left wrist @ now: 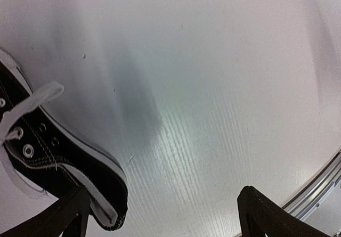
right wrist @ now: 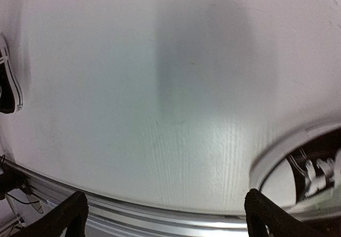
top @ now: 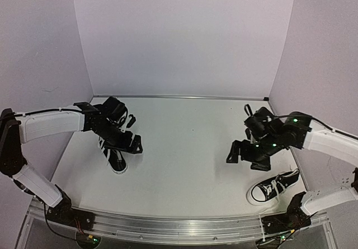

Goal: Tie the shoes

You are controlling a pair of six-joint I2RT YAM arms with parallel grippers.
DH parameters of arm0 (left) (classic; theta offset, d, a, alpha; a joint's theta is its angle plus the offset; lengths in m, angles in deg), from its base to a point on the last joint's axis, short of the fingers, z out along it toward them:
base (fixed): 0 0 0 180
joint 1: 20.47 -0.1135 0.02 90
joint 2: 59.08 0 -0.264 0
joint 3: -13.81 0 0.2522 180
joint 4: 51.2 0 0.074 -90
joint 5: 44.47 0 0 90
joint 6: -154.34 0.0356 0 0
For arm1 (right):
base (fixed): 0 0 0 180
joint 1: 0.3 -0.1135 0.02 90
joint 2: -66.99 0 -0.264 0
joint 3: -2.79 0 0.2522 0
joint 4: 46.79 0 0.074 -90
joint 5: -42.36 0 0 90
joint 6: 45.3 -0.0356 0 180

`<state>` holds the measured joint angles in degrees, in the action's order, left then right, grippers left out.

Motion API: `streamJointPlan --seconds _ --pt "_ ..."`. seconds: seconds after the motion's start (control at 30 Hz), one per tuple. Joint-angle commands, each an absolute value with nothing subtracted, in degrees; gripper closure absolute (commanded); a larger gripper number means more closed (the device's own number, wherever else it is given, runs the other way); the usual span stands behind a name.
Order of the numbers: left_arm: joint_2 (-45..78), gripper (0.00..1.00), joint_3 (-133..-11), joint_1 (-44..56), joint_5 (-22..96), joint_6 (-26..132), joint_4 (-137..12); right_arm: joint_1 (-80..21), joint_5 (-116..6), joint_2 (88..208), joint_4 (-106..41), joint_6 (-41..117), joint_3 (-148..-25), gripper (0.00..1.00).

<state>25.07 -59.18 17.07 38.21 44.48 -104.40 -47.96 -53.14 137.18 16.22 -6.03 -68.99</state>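
- Gaping as wide as it goes, the left claw [left wrist: 165, 223] holds nothing; its two dark fingers [left wrist: 58, 218] stand at the bottom corners of the wrist view, with bare table [top: 184, 142] between them.
- Just beside the left-hand finger lies the left shoe [left wrist: 58, 157]; black canvas, white sole, metal eyelets; a flat white lace [left wrist: 37, 98] lies loose across its top.
- That finger overlaps the shoe's end in the wrist view; whether they touch I cannot tell.
- From above, this claw hangs over the left shoe, on the left side of the table.
- The right claw [right wrist: 168, 221] is spread just as wide and is empty too; its fingers frame the bottom corners of its wrist view over bare table.
- The right shoe [right wrist: 309, 176] shows blurred at the lower right of that view, near the right-hand finger but apart from it; the left shoe's sole peeks in at the far left edge.
- From above, the right claw hovers over the table just beyond the right shoe, not touching it; this shoe lies near the near right corner, white toe cap pointing left; whether its laces are knotted I cannot tell.
- The two shoes lie well apart, one on each side.
- A metal rail [top: 179, 226] runs along the near edge; pale walls [top: 184, 36] close in the table on three sides.
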Motion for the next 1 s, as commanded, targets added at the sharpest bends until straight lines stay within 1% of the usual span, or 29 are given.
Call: streamJointPlan --seconds 0.0,0.1,0.17,0.23,0.3,0.4,0.5,0.6,0.7,0.8,0.87,0.97 --pt "28.8 0.00 -63.2 17.7 38.6 43.8 -101.2 -48.2 -46.5 124.5 37.7 -22.4 -66.4 0.02" --pt "29.8 0.00 -63.7 18.8 37.4 43.2 -99.3 -48.2 -42.2 117.4 42.3 -30.0 -66.1 0.02" --pt "30.2 0.00 -64.2 19.3 37.2 43.2 -98.7 -48.2 -40.7 116.1 42.0 -33.1 -65.3 0.02" --pt "30.5 0.00 -65.1 19.5 37.7 43.6 -99.0 -48.2 -40.0 118.7 40.6 -35.2 -63.6 0.02" --pt "30.5 0.00 -65.6 19.6 38.5 43.9 -99.0 -48.2 -38.5 123.7 39.7 -39.4 -63.4 0.02" --pt "30.5 0.00 -66.2 19.7 38.7 43.7 -98.2 -48.2 -37.2 130.8 39.1 -48.7 -65.4 0.02" --pt "31.4 0.00 -67.7 19.9 38.1 43.7 -97.8 -48.2 -35.9 136.6 41.6 -56.7 -67.5 0.02" --pt "31.2 0.00 -68.7 20.0 38.8 43.8 -97.9 -48.2 -33.1 138.2 44.1 -63.5 -66.5 0.06" --pt "30.1 0.00 -68.4 20.1 39.3 43.9 -97.1 -48.2 -34.2 134.5 42.2 -70.9 -61.0 0.14" --pt "30.1 0.00 -68.5 20.1 39.1 44.4 -96.9 -48.2 -35.0 129.9 39.6 -74.3 -55.4 0.18" --pt "30.3 0.00 -68.8 20.1 38.6 45.0 -97.4 -48.2 -34.6 127.8 39.2 -75.4 -53.8 0.20" --pt "30.3 0.00 -69.3 20.1 37.7 46.4 -97.6 -48.2 -32.1 127.9 38.3 -76.0 -54.2 0.26"
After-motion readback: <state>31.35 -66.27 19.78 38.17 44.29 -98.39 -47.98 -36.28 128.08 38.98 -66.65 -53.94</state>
